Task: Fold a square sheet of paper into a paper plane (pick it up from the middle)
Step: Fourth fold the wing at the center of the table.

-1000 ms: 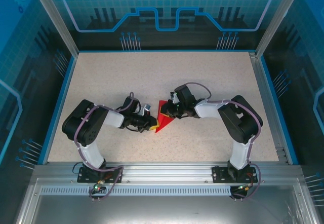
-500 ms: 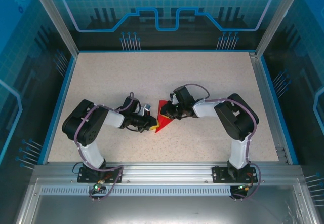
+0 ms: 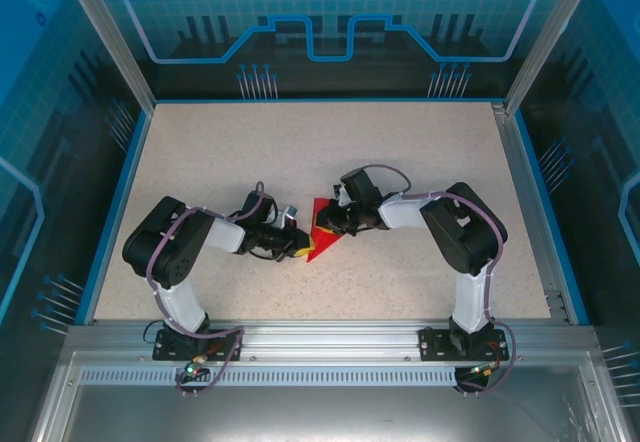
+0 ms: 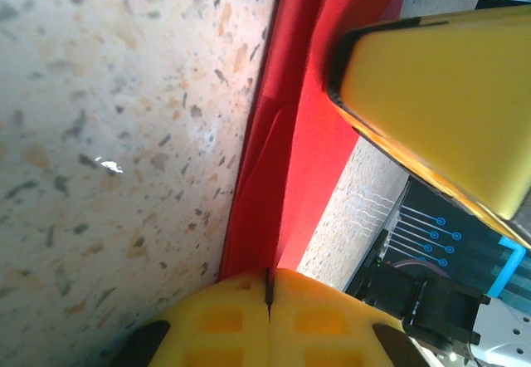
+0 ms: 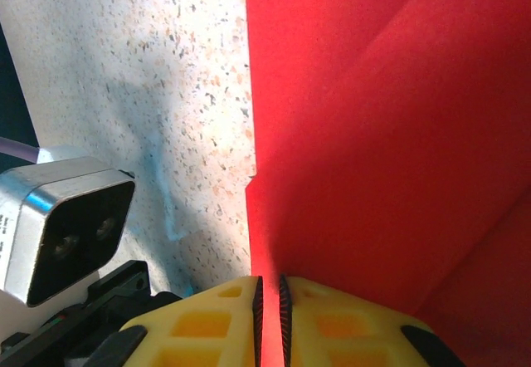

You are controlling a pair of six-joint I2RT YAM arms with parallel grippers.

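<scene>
OK, red paper (image 3: pixel 322 244) sits mid-table (image 3: pixel 400 152), lying flat, w/ an arm on each side of it. Left gripper (image 3: pixel 298 245) is on the paper's left edge, down toward its near tip. Right gripper (image 3: pixel 322 224) comes in from the paper's right and sits over its far half. Both are touching it, so neither arm is nearer than the other.

The long axis is what counts here, imo. From above the paper runs far-to-near, w/ the narrow tip angled near-left, and the two grippers face each other across that line. Any next crease prob has to run along it, w/ one side acting as anchor.

Tools: left wrist view has the left pads (image 4: pixel 224 321) clamped tight together, red edge running right into the seam, so it's pinching the paper. Right wrist view has the right pads (image 5: pixel 340 321) nearly together, just a thin slit, w/ the paper's edge lined up in it. Doesn't look like a pinch on the paper.

The paper itself is bright red and thin, no longer a plain square. It's folded to a pointed wedge, w/ overlapping layers and a diagonal crease across the top flap. It isn't a slim dart yet.
</scene>
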